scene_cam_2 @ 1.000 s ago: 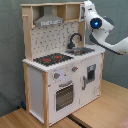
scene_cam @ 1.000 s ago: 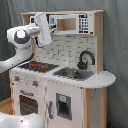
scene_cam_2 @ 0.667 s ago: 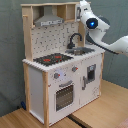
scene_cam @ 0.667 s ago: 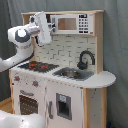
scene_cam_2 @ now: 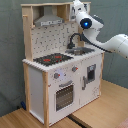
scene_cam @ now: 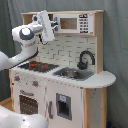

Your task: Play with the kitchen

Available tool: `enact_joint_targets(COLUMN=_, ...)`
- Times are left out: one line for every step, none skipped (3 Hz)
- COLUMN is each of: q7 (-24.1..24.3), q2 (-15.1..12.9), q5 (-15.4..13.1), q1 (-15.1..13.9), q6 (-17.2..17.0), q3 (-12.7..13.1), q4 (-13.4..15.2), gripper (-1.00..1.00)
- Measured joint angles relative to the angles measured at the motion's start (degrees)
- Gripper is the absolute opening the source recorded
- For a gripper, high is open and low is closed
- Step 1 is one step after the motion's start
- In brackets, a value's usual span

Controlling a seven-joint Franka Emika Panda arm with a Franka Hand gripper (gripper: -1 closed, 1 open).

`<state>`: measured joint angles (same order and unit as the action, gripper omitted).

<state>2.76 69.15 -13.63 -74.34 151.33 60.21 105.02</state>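
The kitchen (scene_cam: pixel 65 95) is a tall white and light-wood toy, seen in both exterior views. It has a black-and-red hob (scene_cam: pixel 37 65), a sink (scene_cam: pixel 70 73), a black faucet (scene_cam: pixel 85 58), an oven door (scene_cam: pixel 27 103) and a small microwave (scene_cam: pixel 77 22). The second exterior view shows the kitchen (scene_cam_2: pixel 55 80) with its grey hood (scene_cam_2: pixel 47 20), hob (scene_cam_2: pixel 52 59) and faucet (scene_cam_2: pixel 75 39). My gripper (scene_cam: pixel 47 27) hangs high in front of the upper shelf, at the handle of the microwave door, well above the hob. In the second exterior view the gripper (scene_cam_2: pixel 76 7) sits at the kitchen's top right corner.
The white arm enters from the first exterior view's left and from the second exterior view's right. A grey curtain (scene_cam: pixel 115 45) hangs behind the kitchen. The kitchen stands on a wooden floor (scene_cam_2: pixel 105 107).
My gripper has moved closer to the kitchen's upper shelf, to the right in the first exterior view and to the left in the second exterior view. The kitchen has not moved.
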Motion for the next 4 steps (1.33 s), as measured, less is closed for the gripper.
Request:
enact_joint_targets(q7=0.0, q2=-1.1, q5=0.0, q1=-3.5, q6=0.4, q3=1.4, q4=-4.4, gripper=-1.00)
enact_joint_targets(q7=1.9, q2=-2.1, q5=0.6, q1=-1.6, q6=0.7, q3=1.8, q4=-3.1, gripper=-1.00)
enact_joint_targets(q7=2.0, q2=-2.1, q5=0.6, q1=-1.3, q6=0.7, q3=1.7, q4=-2.9, gripper=1.00)
enact_joint_targets(q7=2.2, q2=-2.1, q5=0.8, q1=0.3, q6=0.7, q3=0.4, q4=-1.1, gripper=1.00)
